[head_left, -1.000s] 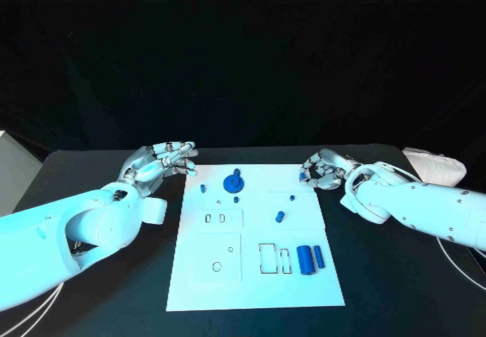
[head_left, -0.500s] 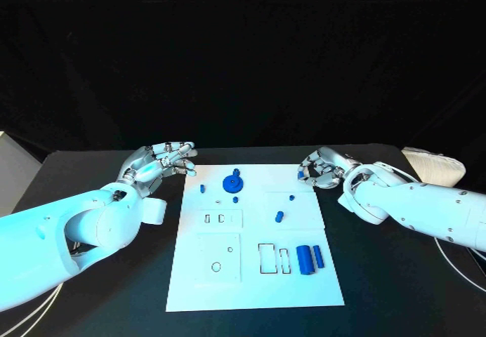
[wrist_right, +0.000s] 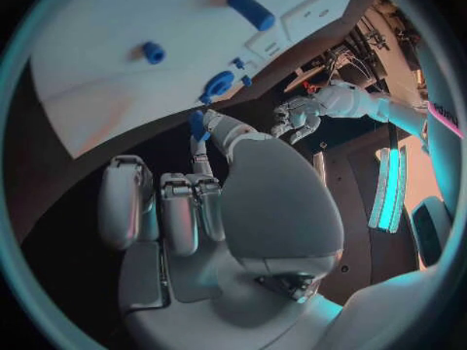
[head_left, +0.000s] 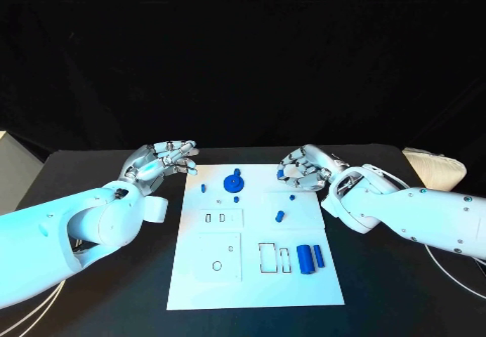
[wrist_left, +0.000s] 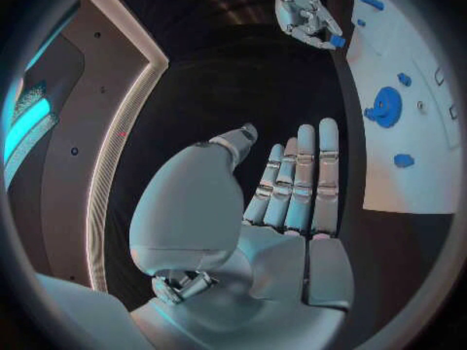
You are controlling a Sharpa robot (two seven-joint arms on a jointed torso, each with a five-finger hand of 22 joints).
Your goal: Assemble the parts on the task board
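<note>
The black table is filling the lower half of the head view, running from the left edge to the right edge. The white task board is lying flat on it at the centre of the frame, reaching from mid-height down toward the bottom. A pale cushion-like thing is sitting off the table, beyond its right edge, level with the board's upper end and well apart from it.
</note>
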